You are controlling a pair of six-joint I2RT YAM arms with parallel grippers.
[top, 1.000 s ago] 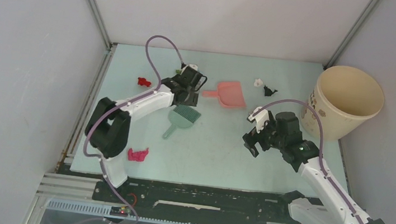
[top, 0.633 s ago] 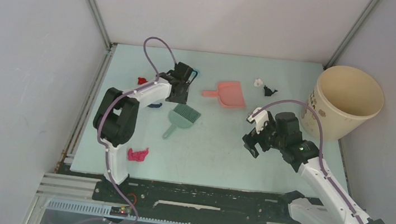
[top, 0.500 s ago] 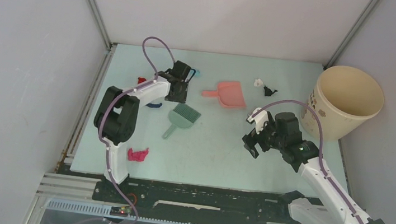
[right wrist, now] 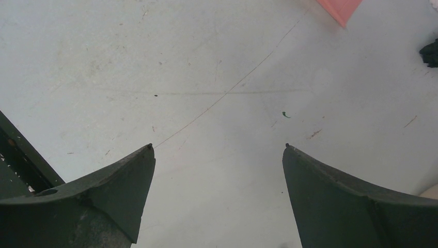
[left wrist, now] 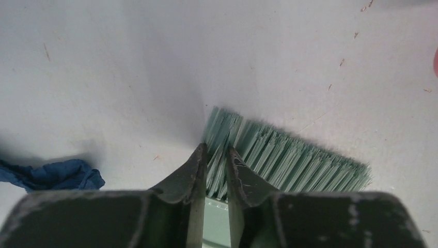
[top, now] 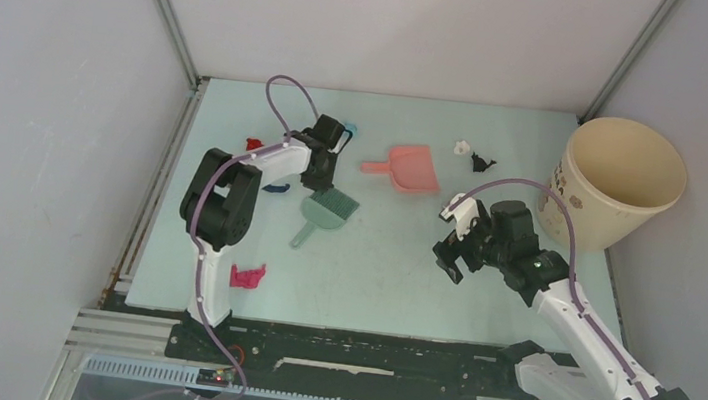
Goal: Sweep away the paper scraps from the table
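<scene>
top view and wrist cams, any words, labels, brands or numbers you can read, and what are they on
No text can be read in any view.
beige bucket: dark printed marks low on its side wall, too small and blurred to read.
dustpan, hand brush and table: no lettering shows on them.

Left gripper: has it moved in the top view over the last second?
Yes. The left gripper has shifted away from the dustpan handle, toward the near edge of the table, and is now on the hand brush head.
</scene>
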